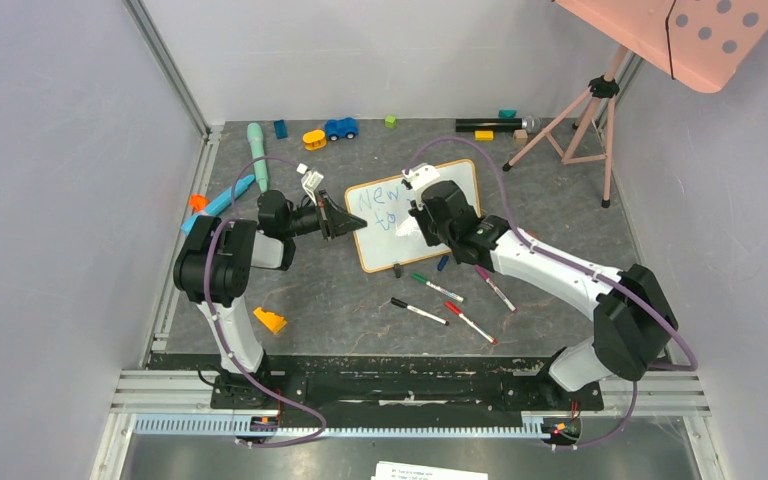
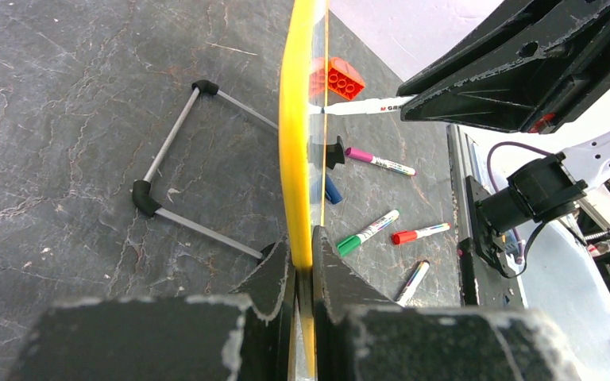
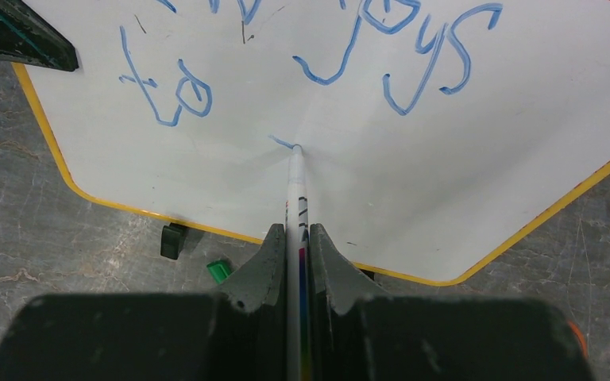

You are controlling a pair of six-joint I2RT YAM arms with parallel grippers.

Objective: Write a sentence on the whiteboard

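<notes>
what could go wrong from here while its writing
1. The left gripper grips the whiteboard only by its thin edge; writing pressure might pivot or slip it, skewing strokes.
2. The right gripper presses the marker tip close under the sentence; a slip could cross finished letters.

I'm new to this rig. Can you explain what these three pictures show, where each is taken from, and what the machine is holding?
It is two robot arms bolted at the near edge of a table. The wide picture looks down from above and behind them; the other two come from cameras on each wrist. The left gripper is shut on the edge of the whiteboard, steadying it. The right gripper is shut on a marker, its tip on the board just under the blue handwriting. Loose markers lie nearby on the table; toys sit along the far edge.
</notes>
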